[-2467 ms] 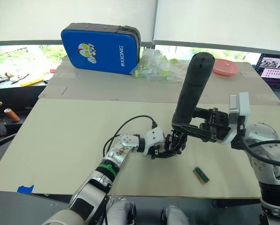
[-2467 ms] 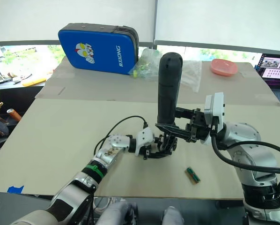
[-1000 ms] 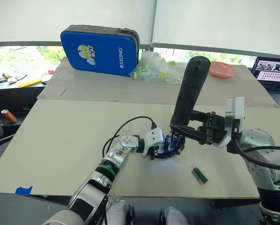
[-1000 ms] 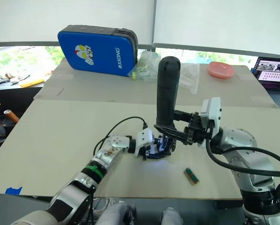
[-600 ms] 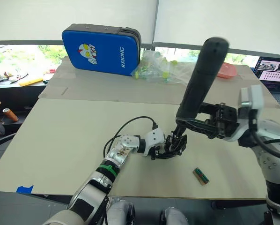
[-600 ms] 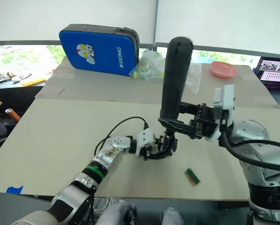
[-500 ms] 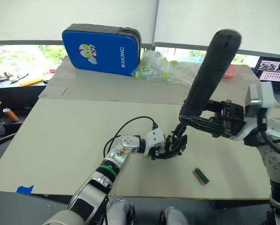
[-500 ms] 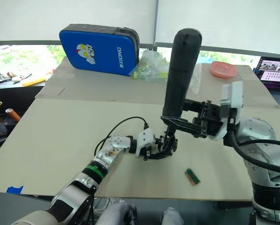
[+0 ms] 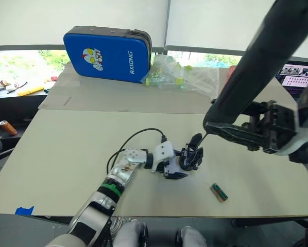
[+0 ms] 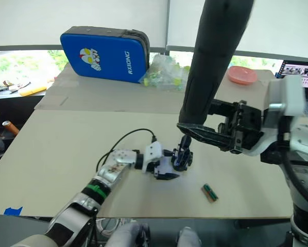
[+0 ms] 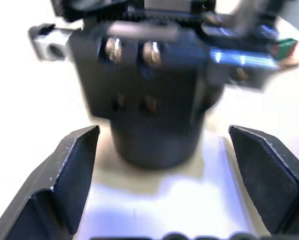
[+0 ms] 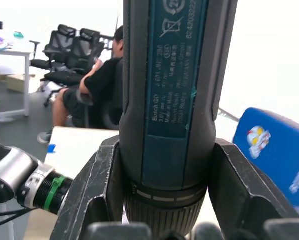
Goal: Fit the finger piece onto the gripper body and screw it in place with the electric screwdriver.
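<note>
Black electric screwdriver (image 9: 257, 67), clenched in right tool (image 9: 231, 135), tilts bit-down; left tool (image 11: 159, 185) released.

An office-type lab is indicated: office chairs (image 12: 72, 47) and a seated person (image 12: 92, 87) are seen beside a desk (image 12: 9, 52); a laptop (image 9: 298, 77) is set beside the paper-covered worktable (image 9: 66, 149) under roller blinds (image 9: 77, 20).

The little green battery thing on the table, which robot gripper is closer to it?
The left. The left gripper sits low on the table beside the small green part, open around the gripper body. The right gripper is raised above the table, holding the electric screwdriver.
</note>
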Action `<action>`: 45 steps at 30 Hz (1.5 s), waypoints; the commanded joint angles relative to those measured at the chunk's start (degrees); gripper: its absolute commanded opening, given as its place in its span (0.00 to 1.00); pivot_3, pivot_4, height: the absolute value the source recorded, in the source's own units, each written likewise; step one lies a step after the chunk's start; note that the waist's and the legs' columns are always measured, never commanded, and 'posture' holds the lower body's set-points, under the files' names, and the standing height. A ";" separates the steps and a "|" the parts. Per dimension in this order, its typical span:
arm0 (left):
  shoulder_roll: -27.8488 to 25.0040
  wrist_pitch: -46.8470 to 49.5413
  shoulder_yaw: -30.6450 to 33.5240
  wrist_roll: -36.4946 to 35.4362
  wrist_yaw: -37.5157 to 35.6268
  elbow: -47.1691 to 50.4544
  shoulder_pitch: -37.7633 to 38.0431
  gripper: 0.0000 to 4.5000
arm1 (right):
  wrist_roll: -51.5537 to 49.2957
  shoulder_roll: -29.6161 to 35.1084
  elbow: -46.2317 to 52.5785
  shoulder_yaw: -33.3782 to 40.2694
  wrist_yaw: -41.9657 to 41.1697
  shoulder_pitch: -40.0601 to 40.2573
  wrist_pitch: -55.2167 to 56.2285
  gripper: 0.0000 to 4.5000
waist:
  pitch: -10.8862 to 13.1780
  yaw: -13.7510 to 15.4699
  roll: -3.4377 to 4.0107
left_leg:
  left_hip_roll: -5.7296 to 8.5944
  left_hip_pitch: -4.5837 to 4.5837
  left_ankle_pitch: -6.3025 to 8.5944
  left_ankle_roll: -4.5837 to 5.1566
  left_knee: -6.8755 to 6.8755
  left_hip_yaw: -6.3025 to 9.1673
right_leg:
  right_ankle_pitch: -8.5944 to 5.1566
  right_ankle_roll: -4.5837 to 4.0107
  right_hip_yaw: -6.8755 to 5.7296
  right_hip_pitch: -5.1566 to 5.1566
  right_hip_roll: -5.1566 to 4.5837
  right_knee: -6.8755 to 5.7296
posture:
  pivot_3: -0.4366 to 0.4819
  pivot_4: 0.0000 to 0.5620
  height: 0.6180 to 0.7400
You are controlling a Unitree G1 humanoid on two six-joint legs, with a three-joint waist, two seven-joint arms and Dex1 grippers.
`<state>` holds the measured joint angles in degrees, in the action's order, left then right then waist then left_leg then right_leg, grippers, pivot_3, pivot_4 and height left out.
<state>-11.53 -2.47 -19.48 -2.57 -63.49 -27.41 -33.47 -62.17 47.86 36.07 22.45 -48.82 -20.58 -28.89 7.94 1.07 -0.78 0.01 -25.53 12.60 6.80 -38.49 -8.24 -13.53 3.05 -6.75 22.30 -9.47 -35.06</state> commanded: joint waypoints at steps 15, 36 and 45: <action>-20.32 -9.90 12.15 -14.12 -26.04 0.86 7.36 0.99 | 5.14 -19.20 11.72 39.59 -6.64 52.78 10.23 0.43 | 0.35 1.34 0.49 | 0.14 -0.02 0.04 0.05 0.05 -0.07 | 0.09 0.20 -0.13 -0.01 0.09 0.13 | 0.48 0.27 1.00; -7.16 6.58 -4.42 -7.11 -7.01 27.57 15.92 0.99 | 14.15 -17.06 13.20 18.28 -2.51 48.63 18.27 0.43 | 0.59 1.26 1.02 | 0.13 0.05 0.01 0.01 0.13 -0.11 | 0.04 0.13 0.27 0.08 0.18 0.11 | 0.48 0.27 1.00; -1.54 6.35 -9.36 -2.72 0.26 25.14 15.54 0.99 | 19.56 -18.97 7.85 12.73 -4.00 46.38 23.57 0.43 | 0.59 1.49 1.02 | 0.13 0.05 0.05 0.09 0.11 -0.13 | 0.05 0.14 0.24 0.08 0.17 0.11 | 0.48 0.27 1.00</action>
<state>-13.53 4.04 -28.12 -5.73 -63.98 -2.55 -17.39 -42.68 29.23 43.45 34.71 -52.43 26.33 -8.65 8.53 2.56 0.25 0.14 -25.48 12.64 6.88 -38.37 -8.37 -13.47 3.19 -6.50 22.38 -9.30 -34.95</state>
